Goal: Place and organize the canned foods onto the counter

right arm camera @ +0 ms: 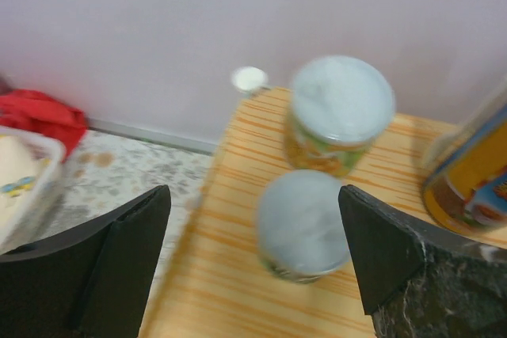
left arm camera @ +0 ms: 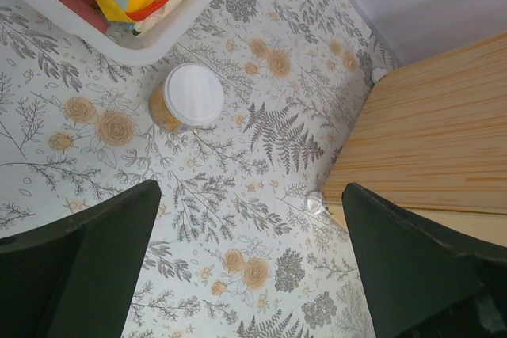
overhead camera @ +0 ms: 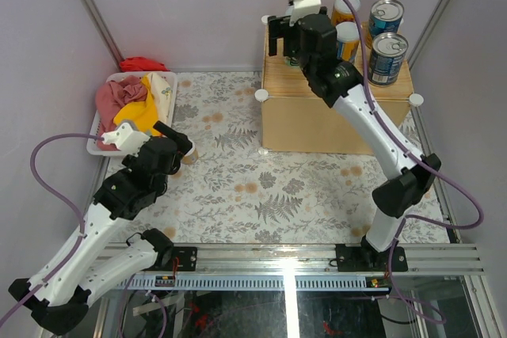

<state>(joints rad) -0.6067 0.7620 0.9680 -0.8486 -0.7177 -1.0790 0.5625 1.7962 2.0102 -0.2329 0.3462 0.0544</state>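
L gripper (left arm camera: 252, 195) hangs open over the floral mat (left arm camera: 238, 298), nothing betw its jaws. A white-lidded jar (left arm camera: 190, 99) stands upright on the mat ahead of it, just beside the basket (left arm camera: 150, 47), well apart from the counter (left arm camera: 428, 132). R gripper (right arm camera: 253, 203) is above the counter's left rear, jaws wide either side of a pale-lidded can (right arm camera: 303, 223), no grip. A 2nd can (right arm camera: 341, 108) stands just behind. Blue tin (overhead camera: 386, 15) and 2nd tin (overhead camera: 386, 59) stand at the counter's right end

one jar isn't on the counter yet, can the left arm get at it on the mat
Likely yes: the left gripper hangs open over the mat with the white-lidded jar upright just ahead of it, nothing between; the basket close beside it.
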